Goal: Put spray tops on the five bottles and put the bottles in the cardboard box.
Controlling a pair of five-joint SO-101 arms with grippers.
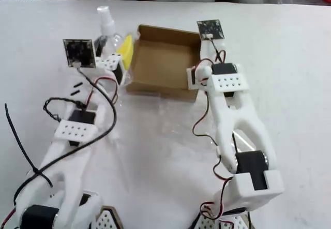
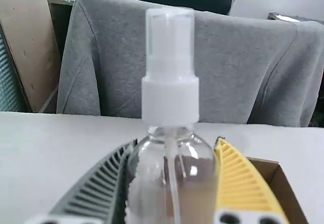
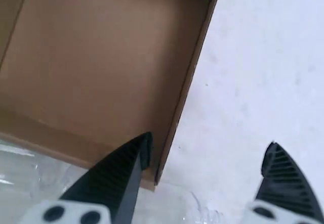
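1. The left gripper (image 2: 174,147) is clenched on an upright bottle (image 2: 169,188), spray top (image 2: 169,67) fitted, just beside the cardboard box (image 1: 155,90).
2. The right gripper (image 3: 210,142) stands released at the box's opposite wall.
3. Recommended: carry the bottle clear over the wall, lower it inside, then release.

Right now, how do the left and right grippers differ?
The left gripper is shut on a spray-topped bottle; the right gripper is open and empty. The left gripper is grey and yellow; the right gripper is black. Both sit by the cardboard box.
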